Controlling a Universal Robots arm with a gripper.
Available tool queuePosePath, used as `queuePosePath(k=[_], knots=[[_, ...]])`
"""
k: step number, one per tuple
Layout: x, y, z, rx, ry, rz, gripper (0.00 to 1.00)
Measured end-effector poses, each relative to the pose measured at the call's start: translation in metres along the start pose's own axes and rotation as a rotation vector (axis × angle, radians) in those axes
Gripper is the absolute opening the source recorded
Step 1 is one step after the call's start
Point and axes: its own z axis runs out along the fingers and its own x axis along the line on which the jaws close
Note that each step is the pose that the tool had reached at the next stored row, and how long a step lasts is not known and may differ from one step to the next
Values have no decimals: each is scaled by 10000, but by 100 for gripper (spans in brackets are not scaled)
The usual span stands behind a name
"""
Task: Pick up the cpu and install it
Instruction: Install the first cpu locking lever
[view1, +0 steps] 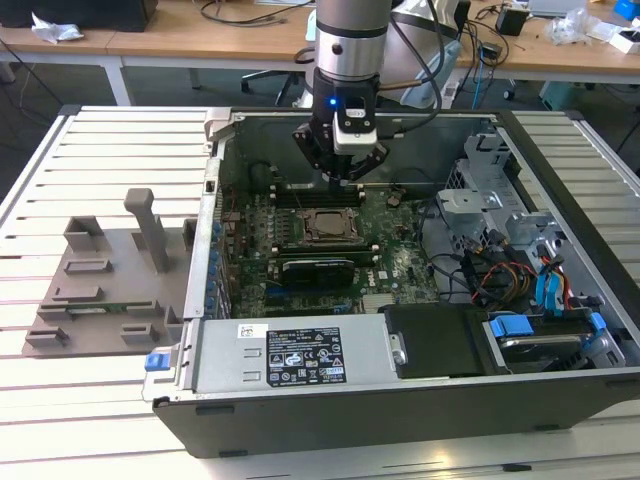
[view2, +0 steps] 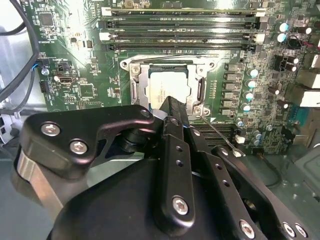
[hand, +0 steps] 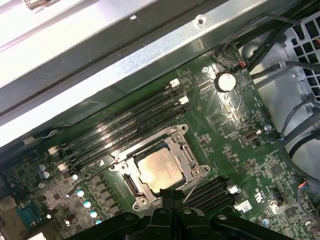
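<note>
From my station, the cpu (hand: 159, 171) already lies flat in the socket frame (hand: 186, 156) on the motherboard (hand: 235, 125), its silver-grey top showing in both wrist views, just beside the black memory slots (hand: 125, 131). So I judge the picking up and placing as done; the frame around the chip looks open, with a thin wire lever (view2: 220, 134) standing off to one side, so I'd guess the latching is left, though I can't be sure from these angles. The gripper (view1: 345, 170) hangs above the board inside the open computer case (view1: 300, 365), a little off the socket toward the memory slots in the exterior view, with nothing in it as far as I can see. In the second wrist view its fingers (view2: 175, 117) come together to a point with no visible gap, over the socket's edge. The case lies on its side on a white slatted table (view1: 110, 150). A grey plastic tray (view1: 100, 290) sits beside it, on the exterior view's left. Behind are wooden desks (view1: 220, 40) strewn with cables, an ordinary lab room.
</note>
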Motion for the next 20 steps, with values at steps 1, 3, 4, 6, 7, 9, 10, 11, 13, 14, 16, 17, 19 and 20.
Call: queuePosePath(k=[1,3,4,6,7,9,10,11,13,14,16,17,19,20], knots=[[0,0,0,-5,-9,-123,10],[0,0,0,-12,-19,-256,10],[0,0,0,-15,-26,-343,10],[0,0,0,-21,-34,-452,10],[0,0,0,-23,-39,-521,10],[0,0,0,-41,-67,-907,10],[0,0,0,-52,-86,-1160,10],[0,0,-1,-238,-11,-1291,10],[0,0,0,-294,-22,-1730,10],[0,0,0,-305,-41,-2018,10],[0,0,0,-312,-51,-2191,10],[0,0,0,-314,-55,-2235,10],[0,0,0,-318,-61,-2342,10],[0,0,0,-320,-64,-2385,10]])
